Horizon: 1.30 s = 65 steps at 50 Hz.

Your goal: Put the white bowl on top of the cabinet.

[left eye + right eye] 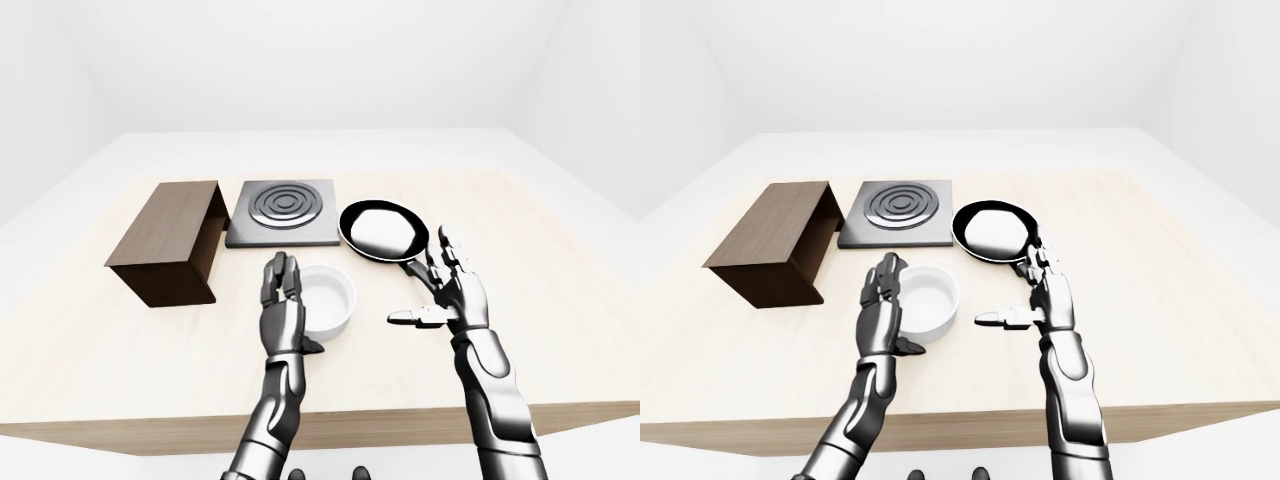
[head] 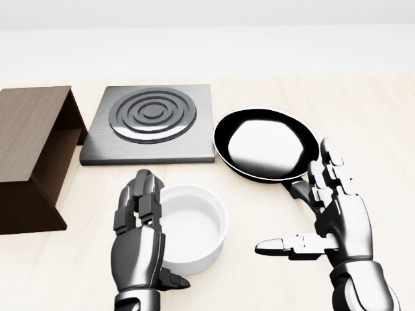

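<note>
Left-eye view
Table: a pale wooden tabletop point(image 1: 560, 330) in a white room, its near edge along the bottom of the view.
Cabinet: a dark brown wooden box-shaped cabinet point(image 1: 170, 240) lies at about 9 o'clock from the bowl, well apart from it, its open side turned toward the right of the view.
Hob: a square grey metal burner plate with dark concentric rings point(image 1: 281, 211) sits at 12 o'clock from the bowl, just beside the cabinet.

Head view
Bowl: the round white ceramic bowl point(image 2: 193, 223) stands upright on the table at lower centre, at 6 o'clock from the hob and not on the cabinet.
Pan: a round black frying pan with a glossy inside point(image 2: 266, 144) lies at 1 o'clock from the bowl, touching the hob's right edge or very nearly; its short handle points toward 5 o'clock, behind the right hand's fingers.
Left hand: the metallic left hand point(image 2: 139, 236) stands upright against the bowl's left wall, fingers point(image 2: 144, 194) straight and raised beside the rim, thumb reaching under the bowl's lower left; it is spread flat, not closed round the bowl.
Right hand: the metallic right hand point(image 2: 337, 220) hangs at 3 o'clock from the bowl, apart from it, held wide with fingers up and the thumb pointing left toward the bowl.

Right-eye view
Layout: the same row reads from left to right as cabinet, hob, pan, with the bowl below them between the two hands.
Arms: both forearms rise from the bottom edge over the table's near edge.
</note>
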Available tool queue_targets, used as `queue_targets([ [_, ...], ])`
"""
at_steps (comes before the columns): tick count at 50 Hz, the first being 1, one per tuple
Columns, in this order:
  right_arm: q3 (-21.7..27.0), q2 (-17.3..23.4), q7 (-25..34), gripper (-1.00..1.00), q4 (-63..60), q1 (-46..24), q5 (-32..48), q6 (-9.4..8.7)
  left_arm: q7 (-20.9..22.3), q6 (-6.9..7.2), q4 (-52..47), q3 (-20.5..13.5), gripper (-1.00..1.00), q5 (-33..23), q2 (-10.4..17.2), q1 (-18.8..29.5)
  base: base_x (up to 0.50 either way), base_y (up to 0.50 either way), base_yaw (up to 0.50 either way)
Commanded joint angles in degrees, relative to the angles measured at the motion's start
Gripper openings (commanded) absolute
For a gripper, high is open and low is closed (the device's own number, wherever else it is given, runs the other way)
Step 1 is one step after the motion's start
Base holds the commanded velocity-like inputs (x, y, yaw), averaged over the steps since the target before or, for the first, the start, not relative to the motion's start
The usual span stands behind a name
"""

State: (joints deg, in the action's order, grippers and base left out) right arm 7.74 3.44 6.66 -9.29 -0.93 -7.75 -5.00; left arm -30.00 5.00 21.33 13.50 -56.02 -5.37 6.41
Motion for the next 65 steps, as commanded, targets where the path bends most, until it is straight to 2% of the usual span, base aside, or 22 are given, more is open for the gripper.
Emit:
queue_targets([
  [1,-0.1,-0.1,0.1,1.00,-0.2,0.1,0.0,0.00,0.0,0.00,2.2,0.0,1.00,-2.7,0.0,1.1,0.00,0.00,0.00],
  [3,-0.2,-0.1,0.1,1.00,-0.3,0.2,0.1,0.00,0.0,0.00,2.4,-0.1,1.00,-3.0,0.0,1.3,0.00,0.00,0.00],
  [4,0.0,0.0,0.3,1.00,0.3,-0.3,-0.2,0.00,0.0,0.00,7.5,-0.2,-1.00,-4.6,-0.1,3.7,0.00,0.00,0.00],
  [56,-0.1,-0.1,0.6,1.00,-0.5,0.1,-0.3,0.00,0.0,0.00,9.5,-1.3,-1.00,-5.3,0.0,5.1,0.00,0.00,0.00],
  [65,-0.3,-0.2,0.7,1.00,-1.0,0.5,-0.2,0.00,0.0,0.00,6.2,-1.3,-1.00,-5.7,0.1,5.2,0.00,0.00,0.00],
])
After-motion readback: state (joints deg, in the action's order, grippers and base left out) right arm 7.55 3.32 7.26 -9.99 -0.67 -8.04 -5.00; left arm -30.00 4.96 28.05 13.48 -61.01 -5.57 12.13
